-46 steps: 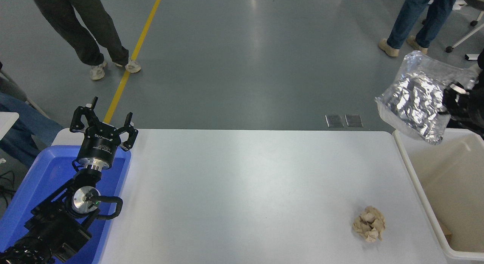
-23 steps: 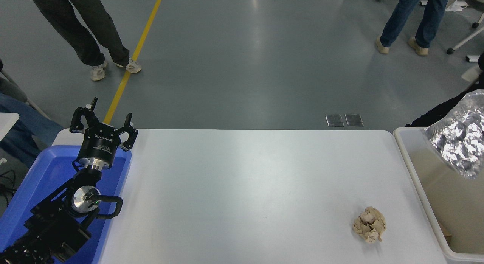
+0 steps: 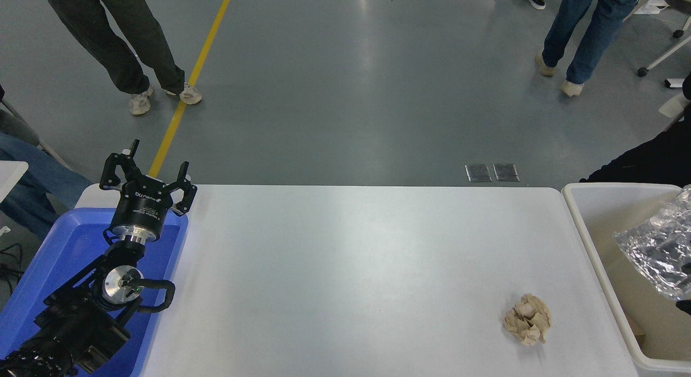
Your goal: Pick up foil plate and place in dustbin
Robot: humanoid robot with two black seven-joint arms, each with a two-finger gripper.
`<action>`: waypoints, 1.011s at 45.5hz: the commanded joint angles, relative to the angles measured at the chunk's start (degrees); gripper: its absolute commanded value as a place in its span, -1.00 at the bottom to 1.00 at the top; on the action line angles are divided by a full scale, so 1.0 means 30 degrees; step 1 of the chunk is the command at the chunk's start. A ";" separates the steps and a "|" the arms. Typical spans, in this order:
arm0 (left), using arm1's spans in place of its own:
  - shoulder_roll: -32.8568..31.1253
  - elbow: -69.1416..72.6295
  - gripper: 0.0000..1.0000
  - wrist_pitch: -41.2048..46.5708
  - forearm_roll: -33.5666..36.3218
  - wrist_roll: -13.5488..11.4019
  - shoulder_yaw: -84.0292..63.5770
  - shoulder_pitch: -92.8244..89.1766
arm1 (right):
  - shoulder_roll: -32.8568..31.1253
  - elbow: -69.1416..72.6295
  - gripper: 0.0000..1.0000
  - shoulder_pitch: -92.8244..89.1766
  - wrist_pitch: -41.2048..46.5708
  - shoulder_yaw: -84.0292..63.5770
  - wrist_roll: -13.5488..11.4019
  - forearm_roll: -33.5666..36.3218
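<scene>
Two bins flank the white counter (image 3: 351, 258), and at its left end stands a bright blue plastic bin (image 3: 48, 263). Over that blue bin the robot's left arm is parked at the lower left, its black left hand (image 3: 147, 177) raised with the fingers (image 3: 185, 185) spread apart and nothing between them. Beyond the counter's far edge, on the grey floor, a yellow line (image 3: 189, 80) runs up and away, with a person's legs in dark trousers and pale shoes (image 3: 124, 47) standing just left of it. Further right, two small metal floor plates (image 3: 491, 172) lie side by side near the counter's far edge. A small crumpled beige paper ball (image 3: 527, 326) lies on the counter toward its near right corner, close to the cream bin but apart from it. At the top right another person in blue jeans (image 3: 588, 36) stands on the floor. At the right edge sits the large off-white rectangular plastic dustbin (image 3: 599, 258), and the shiny crinkled silver foil plate (image 3: 656, 250) is within its opening, tilted and cut off by the picture's edge. A dark sliver at that edge below the foil may be the right hand; whether it grips cannot be told.
</scene>
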 commanded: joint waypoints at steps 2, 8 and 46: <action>0.0000 -0.0013 0.96 -0.0022 0.0001 0.0004 0.0002 0.0000 | 0.1442 -0.1849 -1.00 -0.1508 -0.0446 0.0527 0.0004 0.0143; 0.0000 -0.0013 0.96 -0.0022 0.0001 0.0004 0.0002 0.0000 | 0.1559 -0.1879 -1.00 -0.1537 -0.0446 0.0526 0.0004 0.0143; 0.0000 -0.0013 0.96 -0.0022 0.0001 -0.0025 0.0002 0.0000 | 0.1004 -0.2612 1.00 -0.0454 -0.0446 0.0556 0.0034 -0.0062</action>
